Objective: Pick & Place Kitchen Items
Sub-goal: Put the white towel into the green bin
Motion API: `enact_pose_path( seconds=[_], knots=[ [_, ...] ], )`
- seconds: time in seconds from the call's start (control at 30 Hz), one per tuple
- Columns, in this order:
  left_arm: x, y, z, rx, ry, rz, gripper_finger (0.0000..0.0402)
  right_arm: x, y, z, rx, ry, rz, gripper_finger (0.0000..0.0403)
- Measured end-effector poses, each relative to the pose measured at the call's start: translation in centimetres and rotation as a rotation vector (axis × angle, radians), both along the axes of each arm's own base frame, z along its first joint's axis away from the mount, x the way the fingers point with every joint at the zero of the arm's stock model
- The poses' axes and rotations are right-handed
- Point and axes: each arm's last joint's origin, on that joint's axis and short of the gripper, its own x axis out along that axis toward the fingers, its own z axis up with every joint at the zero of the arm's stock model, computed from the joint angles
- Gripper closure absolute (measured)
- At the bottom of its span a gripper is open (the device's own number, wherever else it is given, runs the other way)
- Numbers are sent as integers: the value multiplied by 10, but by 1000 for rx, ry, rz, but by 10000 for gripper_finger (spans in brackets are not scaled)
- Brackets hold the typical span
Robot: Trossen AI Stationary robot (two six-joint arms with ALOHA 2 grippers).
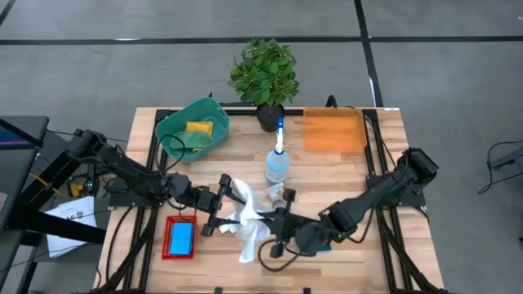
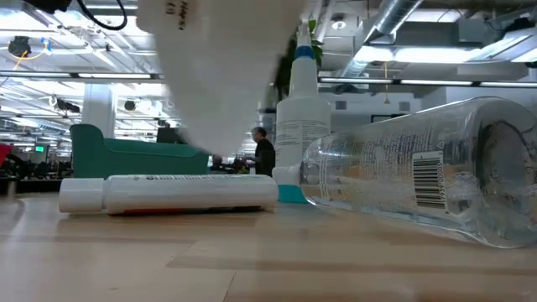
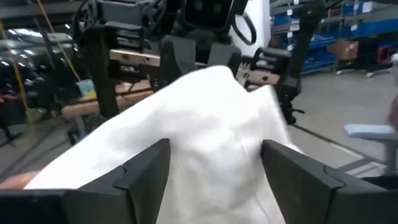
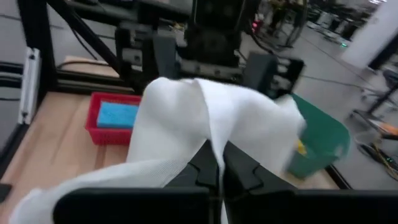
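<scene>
A white cloth [image 1: 245,219] hangs between my two grippers near the table's front middle, and its lower part shows in the low view [image 2: 220,75] above the table. My right gripper [image 1: 278,229] is shut on it. My left gripper [image 1: 219,206] is open, with the cloth's bulk [image 3: 211,137] between its fingers. One clear spray bottle [image 1: 278,162] stands upright behind the cloth. A second clear bottle [image 2: 428,176] lies on its side. A white labelled bottle [image 2: 168,193] also lies on the table. My right gripper pinches a raised fold of the cloth [image 4: 214,134] between its two shut fingers [image 4: 239,168], coming level from the table's right. The cloth drapes slack to both sides of the fingers. My left gripper's fingers [image 3: 146,171] stand wide on either side of the bunched cloth, which lies against their inner sides. They come level from the table's left.
A green bin [image 1: 189,131] at the back left holds a yellow sponge [image 1: 198,127]. A red basket [image 1: 167,245] at the front left holds a blue sponge [image 1: 181,237]. An orange tray [image 1: 333,131] and a potted plant [image 1: 263,73] stand at the back.
</scene>
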Motion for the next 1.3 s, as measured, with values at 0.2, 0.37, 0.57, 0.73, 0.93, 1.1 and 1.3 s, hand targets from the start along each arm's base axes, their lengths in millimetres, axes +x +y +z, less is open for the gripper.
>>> enact_pose_path(
  seconds=[0.2, 0.37, 0.57, 0.73, 0.93, 1.1, 1.3],
  knots=[
    [8, 1, -3, 9, 2, 29, 147, 9, -9, 7, -12, -40, 40, 403],
    [9, 3, -3, 3, -2, 39, 150, 12, -10, 13, -46, -87, 50, 403],
    [8, 1, 0, -33, -25, -20, 147, 17, -18, 13, -64, -87, 33, 403],
    [8, 0, 3, -72, -42, -62, 138, 20, -23, 12, -64, -81, 30, 403],
    [7, 1, 7, -94, -75, -64, 131, 25, -31, 13, -42, -90, 83, 403],
    [6, 1, 9, -113, -99, -65, 131, 29, -37, 14, -21, -94, 104, 403],
    [6, 1, 10, -101, -121, -65, 132, 29, -37, 15, -14, -95, 122, 403]
  ],
)
